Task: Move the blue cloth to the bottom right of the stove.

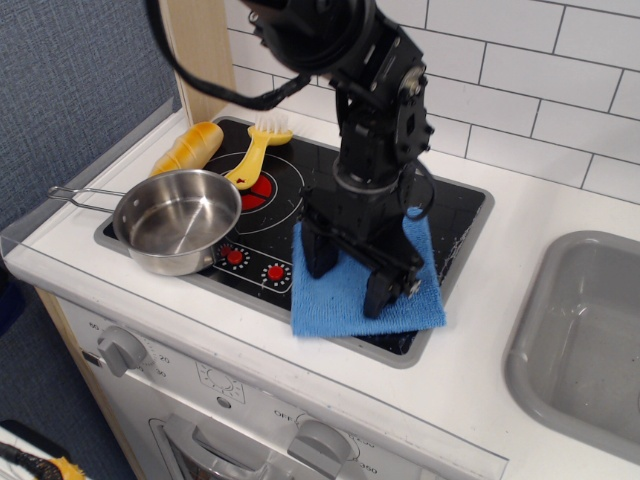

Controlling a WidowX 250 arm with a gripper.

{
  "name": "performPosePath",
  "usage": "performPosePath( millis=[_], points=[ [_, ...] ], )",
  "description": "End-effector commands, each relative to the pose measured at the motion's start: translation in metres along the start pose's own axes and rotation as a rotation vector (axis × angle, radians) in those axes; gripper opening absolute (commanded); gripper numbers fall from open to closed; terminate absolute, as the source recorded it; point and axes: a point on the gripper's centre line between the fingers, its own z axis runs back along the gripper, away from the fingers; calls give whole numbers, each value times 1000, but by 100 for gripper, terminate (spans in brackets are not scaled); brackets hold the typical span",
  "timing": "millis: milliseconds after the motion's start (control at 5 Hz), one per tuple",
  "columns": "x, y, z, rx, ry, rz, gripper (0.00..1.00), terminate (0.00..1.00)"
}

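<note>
The blue cloth (338, 306) lies flat over the front right corner of the black stove (462, 214), its front edge reaching the grey rim. Its far right corner is turned up a little. My gripper (348, 272) points straight down onto the middle of the cloth. Its two black fingers (318, 256) stand apart, with their tips touching or pressing the cloth. The arm hides the right burner and the back part of the cloth.
A steel pot (180, 218) with a wire handle sits on the stove's front left. A yellow brush (255, 150) and an orange bread-like toy (188, 147) lie behind it. Red dials (255, 265) are left of the cloth. A grey sink (585, 330) is at the right.
</note>
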Motion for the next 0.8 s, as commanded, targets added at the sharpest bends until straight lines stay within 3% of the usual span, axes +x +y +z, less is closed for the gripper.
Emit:
performPosePath(
  millis=[0,400,600],
  points=[
    [-9,-11,10,-1,-29,-69,100,0],
    [2,1,68,-50,-213,-29,100,0],
    [-5,11,89,-58,-270,-12,100,0]
  ],
)
